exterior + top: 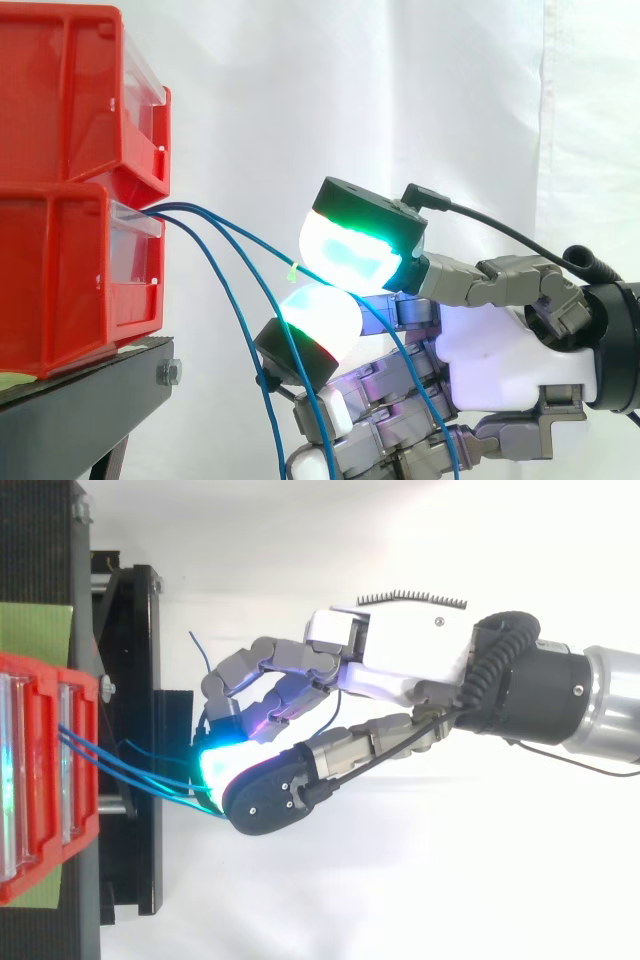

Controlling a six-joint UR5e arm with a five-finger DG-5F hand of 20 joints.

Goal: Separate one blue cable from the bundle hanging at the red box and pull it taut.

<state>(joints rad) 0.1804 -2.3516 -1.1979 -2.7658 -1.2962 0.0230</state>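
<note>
Several thin blue cables come out between the two stacked red bins (62, 290) and fan out to the right. The upper cable (250, 241) runs nearly straight to my hand (500, 350), which comes in from the right. It is pinched there between two glowing pads (350, 250), one green-white above and one cyan-white below. A small green tag (293, 270) sits on this cable just before the pinch. The other cables (240, 320) hang slack and curve down past the fingers. From above, the cables (130, 775) cross from the bin (40, 780) to the hand (400, 660).
The bins stand on a black stand (90, 390) at the left, with a bolt at its front edge. A green sheet (35, 630) lies under the bins. A white curtain hangs behind. Open space lies to the right of the stand, around the arm.
</note>
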